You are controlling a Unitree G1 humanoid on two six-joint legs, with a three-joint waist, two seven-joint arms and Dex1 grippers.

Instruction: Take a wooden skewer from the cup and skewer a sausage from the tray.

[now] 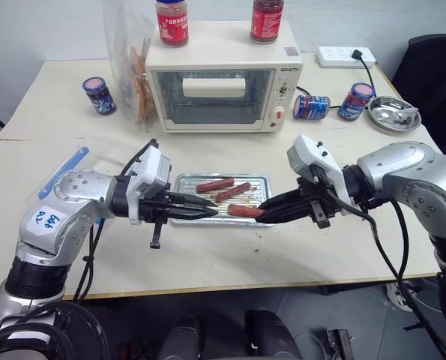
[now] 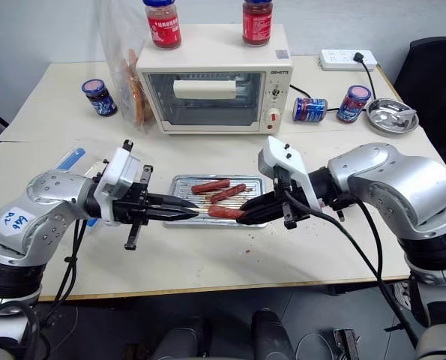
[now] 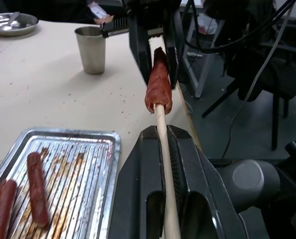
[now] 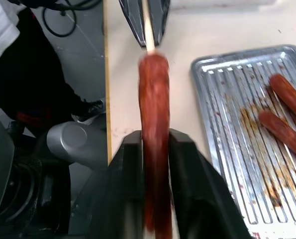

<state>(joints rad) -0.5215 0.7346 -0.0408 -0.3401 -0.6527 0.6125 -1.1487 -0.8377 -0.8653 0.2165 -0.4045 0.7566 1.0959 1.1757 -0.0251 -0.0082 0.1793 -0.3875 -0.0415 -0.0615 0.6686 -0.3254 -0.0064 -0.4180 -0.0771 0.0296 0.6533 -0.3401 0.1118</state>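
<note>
Black jaws of my left gripper (image 1: 208, 213) are clamped tight on the thin pale wooden skewer (image 3: 163, 149), whose tip has gone into the end of the short reddish-brown cooked sausage (image 4: 154, 124); my right gripper (image 2: 243, 216) has its black jaws on either side of that sausage, and I cannot tell whether they are squeezing it or already slackening. Both meet in the air above the bare tabletop in front of the flat ridged silver baking tray (image 1: 184, 182), where two more sausages lie. My worry is that, if the right jaws let go now, a shallowly seated sausage could slide off the point onto the tabletop (image 1: 208, 255); pushing off-axis might snap the stick or burst it out the side. How deep the skewer sits is hidden inside the meat. The small tapered dull-silver metal cup (image 3: 92, 49) stands well apart.
</note>
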